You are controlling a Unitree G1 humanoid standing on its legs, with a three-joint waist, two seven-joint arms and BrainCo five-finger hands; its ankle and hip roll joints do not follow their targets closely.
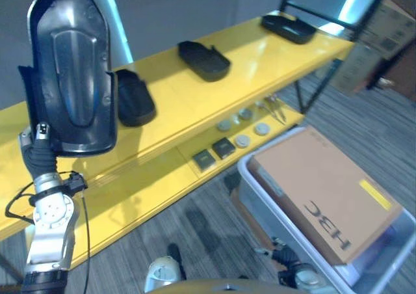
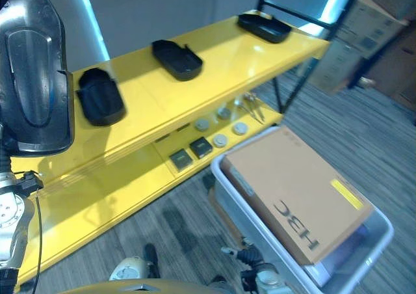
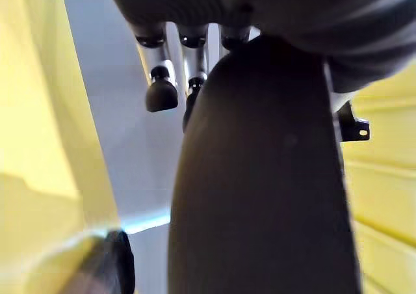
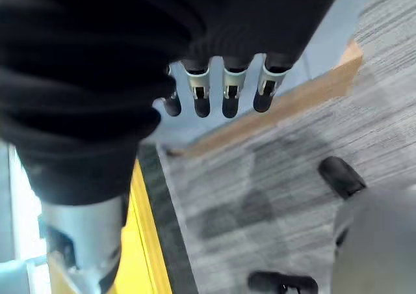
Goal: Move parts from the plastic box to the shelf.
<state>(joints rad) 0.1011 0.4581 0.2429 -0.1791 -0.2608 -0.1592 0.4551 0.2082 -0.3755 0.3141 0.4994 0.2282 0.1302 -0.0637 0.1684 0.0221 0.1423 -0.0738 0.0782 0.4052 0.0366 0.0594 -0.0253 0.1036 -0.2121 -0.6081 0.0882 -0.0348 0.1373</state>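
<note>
Left hand (image 1: 40,152) curled around large black moulded plastic part (image 1: 70,73), raised for placement beside 3 black parts (image 1: 203,60) on yellow shelf (image 1: 260,47); right hand (image 4: 221,89) fingers relaxed, empty.

Left hand (image 3: 195,60) raised on a bent arm, fingers (image 3: 161,92) curled; right hand (image 4: 221,92) low, fingers hanging relaxed

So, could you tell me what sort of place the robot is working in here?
Probably a workshop or parts store: a yellow shelf carries black moulded parts, small discs and blocks lie on its lower level, and a plastic box holding a cardboard carton stands on grey carpet.
</note>
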